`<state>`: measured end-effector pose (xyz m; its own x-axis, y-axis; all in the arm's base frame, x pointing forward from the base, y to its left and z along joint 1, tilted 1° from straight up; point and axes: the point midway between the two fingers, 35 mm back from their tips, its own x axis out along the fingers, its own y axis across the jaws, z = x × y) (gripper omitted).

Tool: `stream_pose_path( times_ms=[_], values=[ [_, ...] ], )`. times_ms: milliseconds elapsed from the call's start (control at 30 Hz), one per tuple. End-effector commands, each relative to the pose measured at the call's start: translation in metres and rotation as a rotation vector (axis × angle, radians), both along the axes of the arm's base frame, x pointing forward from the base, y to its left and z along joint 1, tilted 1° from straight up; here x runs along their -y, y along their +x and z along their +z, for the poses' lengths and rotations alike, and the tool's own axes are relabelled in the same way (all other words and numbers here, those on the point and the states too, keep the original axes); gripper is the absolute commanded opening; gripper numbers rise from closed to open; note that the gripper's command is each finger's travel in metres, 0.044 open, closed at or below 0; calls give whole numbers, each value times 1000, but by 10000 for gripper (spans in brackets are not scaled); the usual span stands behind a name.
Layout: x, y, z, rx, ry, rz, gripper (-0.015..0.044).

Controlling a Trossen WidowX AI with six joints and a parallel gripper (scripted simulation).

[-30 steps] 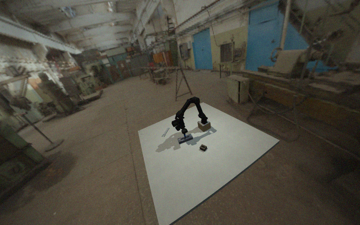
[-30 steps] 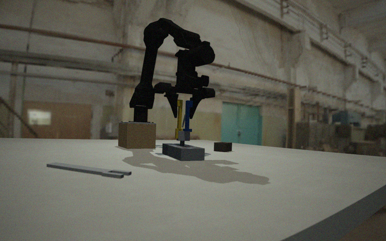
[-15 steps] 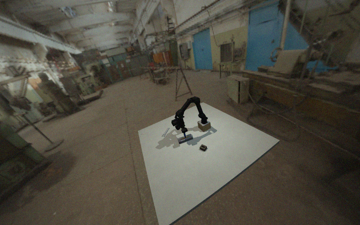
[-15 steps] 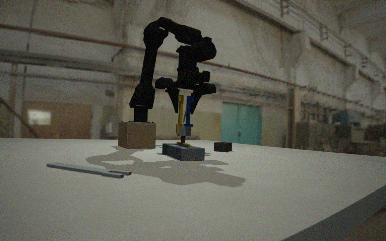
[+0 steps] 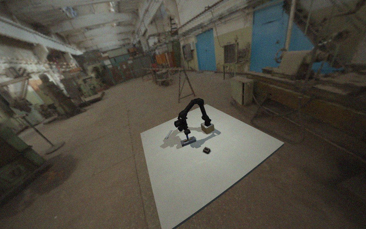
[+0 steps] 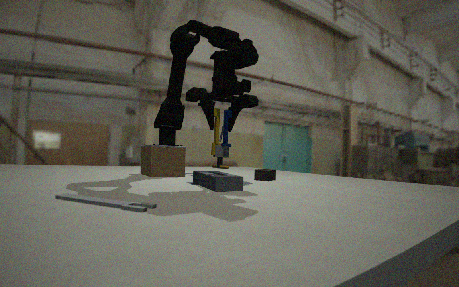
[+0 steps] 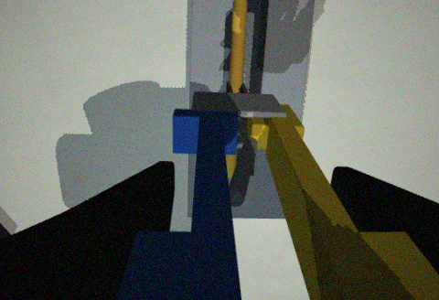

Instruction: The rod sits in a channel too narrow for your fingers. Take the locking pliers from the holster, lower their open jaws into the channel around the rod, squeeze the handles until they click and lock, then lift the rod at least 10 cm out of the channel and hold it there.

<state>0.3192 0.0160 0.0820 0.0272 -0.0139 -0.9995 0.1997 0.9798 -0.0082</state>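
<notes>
With my black two-fingered end effector (image 5: pixel 187 136) (image 6: pixel 221 129) (image 7: pixel 254 178) pinching the blue-and-yellow locking pliers (image 5: pixel 187 137) (image 6: pixel 226 128) (image 7: pixel 212 172), I'm suspending the orange cylindrical rod (image 6: pixel 224 167) (image 7: pixel 237 48) above the grey slotted block (image 5: pixel 184 143) (image 6: pixel 228 183) (image 7: pixel 206 39).

White is seen across the worktop (image 5: pixel 221 159) (image 6: pixel 295 228), with dark grey along its edges. The pliers' handles are coloured yellow and blue (image 6: pixel 221 128) (image 7: pixel 215 176); orange-yellow is shown by the rod (image 6: pixel 220 167) (image 7: pixel 237 53), plain grey by the channel block (image 5: pixel 183 143) (image 6: pixel 228 183) (image 7: pixel 283 199). Black is worn by the arm (image 5: pixel 190 106) (image 6: pixel 177 75).
</notes>
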Motion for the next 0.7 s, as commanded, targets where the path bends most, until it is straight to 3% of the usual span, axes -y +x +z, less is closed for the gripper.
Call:
stream_pose_path(
  times_ms=[0, 667],
  values=[
    [1, 4, 8, 37, -6, -3, 107],
    [2, 12, 25, 130, -27, -1, 107]
  ],
)
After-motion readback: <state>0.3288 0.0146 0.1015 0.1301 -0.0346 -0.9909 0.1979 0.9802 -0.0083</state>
